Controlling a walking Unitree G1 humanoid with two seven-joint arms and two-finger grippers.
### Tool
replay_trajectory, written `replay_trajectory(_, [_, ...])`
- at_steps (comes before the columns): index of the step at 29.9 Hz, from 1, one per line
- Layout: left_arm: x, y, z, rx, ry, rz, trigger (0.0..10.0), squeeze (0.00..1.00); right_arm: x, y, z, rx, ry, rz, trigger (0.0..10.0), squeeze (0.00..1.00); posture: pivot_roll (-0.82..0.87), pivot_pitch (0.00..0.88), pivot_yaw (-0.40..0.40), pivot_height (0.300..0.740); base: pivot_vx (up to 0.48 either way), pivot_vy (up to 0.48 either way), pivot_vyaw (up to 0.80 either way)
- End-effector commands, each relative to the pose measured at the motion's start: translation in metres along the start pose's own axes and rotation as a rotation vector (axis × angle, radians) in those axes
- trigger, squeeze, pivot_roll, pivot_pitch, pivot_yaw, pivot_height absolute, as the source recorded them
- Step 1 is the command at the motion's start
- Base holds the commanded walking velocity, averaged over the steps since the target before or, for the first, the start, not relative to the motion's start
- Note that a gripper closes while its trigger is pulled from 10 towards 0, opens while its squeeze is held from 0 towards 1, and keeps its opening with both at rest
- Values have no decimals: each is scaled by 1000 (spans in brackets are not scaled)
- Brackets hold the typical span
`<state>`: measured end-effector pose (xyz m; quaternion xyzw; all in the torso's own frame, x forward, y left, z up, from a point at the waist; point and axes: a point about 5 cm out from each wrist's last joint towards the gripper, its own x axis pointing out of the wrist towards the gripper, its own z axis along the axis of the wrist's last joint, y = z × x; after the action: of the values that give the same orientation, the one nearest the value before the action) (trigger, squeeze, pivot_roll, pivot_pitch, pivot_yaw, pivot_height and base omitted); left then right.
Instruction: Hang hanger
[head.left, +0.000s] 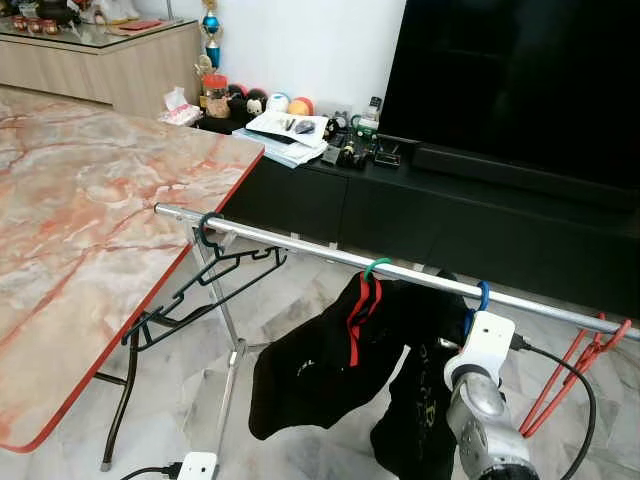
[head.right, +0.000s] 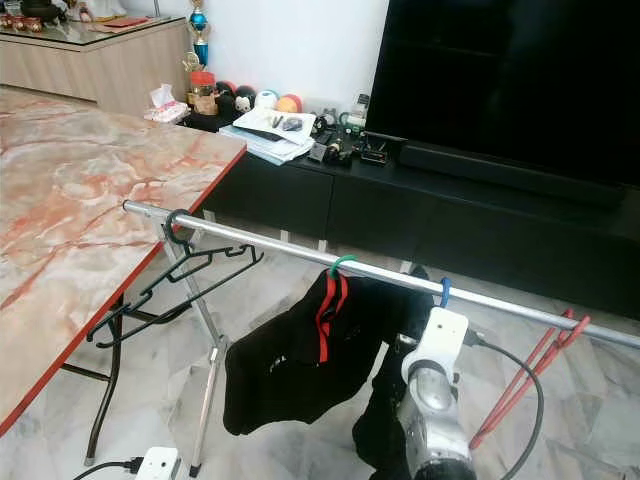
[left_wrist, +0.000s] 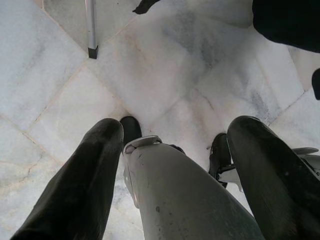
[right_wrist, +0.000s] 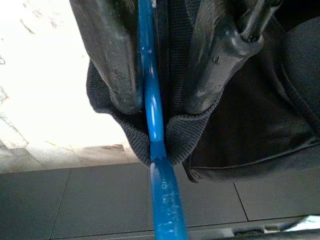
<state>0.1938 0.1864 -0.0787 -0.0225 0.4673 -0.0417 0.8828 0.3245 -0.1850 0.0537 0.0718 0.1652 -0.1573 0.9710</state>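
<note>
A silver rail (head.left: 300, 247) of a drying rack is running across the room in front of a dark TV cabinet (head.left: 480, 215), and the blue hanger (head.left: 483, 296) is sitting with its hook over that rail toward the robot's right. The right gripper (right_wrist: 160, 75) is reaching up just under the rail, its fingers (right_wrist: 117, 55) pinching the blue hanger's neck together with the collar of the dark garment (right_wrist: 240, 125) draped on it; in the right wrist view the blue rod is passing straight between the two black fingers, with knitted fabric bunched around them. Just to the left on the rail, a green hanger (head.left: 377, 267) is carrying a black garment with red trim (head.left: 330, 365), which is hanging close beside the one being held. Further left, an empty black hanger (head.left: 205, 285) is dangling from the rail near the edge of the marble-patterned surface (head.left: 90, 220). Red hangers (head.left: 575, 375) are leaning at the rail's far right end. The left gripper (left_wrist: 170, 150) is hanging low over the pale tiled floor (left_wrist: 165, 65), its fingers spread apart and holding nothing, with a rack leg (left_wrist: 91, 27) standing on the floor ahead of it.
</note>
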Motion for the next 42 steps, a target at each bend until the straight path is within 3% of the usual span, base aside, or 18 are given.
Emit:
replay_trajectory(1, [0, -2, -2, 12, 19, -4, 10000, 0, 3, -4, 3, 1, -7, -23, 10000, 0, 131, 0, -86, 740, 0, 0, 0])
replay_trajectory(11, [0, -1, -2, 16, 20, -4, 10000, 0, 4, -20, -7, -25, 28, -104, 10000, 0, 130, 0, -81, 740, 0, 0, 0])
replay_trajectory(18, [0, 0, -2, 18, 21, -4, 10000, 0, 5, -21, -10, -26, 33, -107, 10000, 0, 131, 0, -79, 740, 0, 0, 0])
replay_trajectory(27, [0, 0, -2, 24, 24, -2, 10000, 0, 7, -13, -18, -30, 109, -60, 10000, 0, 136, 0, -77, 740, 0, 0, 0])
replay_trajectory(33, [0, 0, -2, 25, 23, -2, 10000, 0, 14, -4, 0, -15, 60, -18, 10000, 0, 143, 0, -76, 740, 0, 0, 0])
replay_trajectory(41, [0, 0, -1, 23, 20, -2, 10000, 0, 17, 6, 3, -36, 99, 77, 10000, 0, 151, 0, -77, 740, 0, 0, 0])
replay_trajectory(42, [0, 0, -1, 22, 19, -2, 10000, 0, 19, 3, 4, -40, 102, 54, 3490, 0, 152, 0, -78, 740, 0, 0, 0])
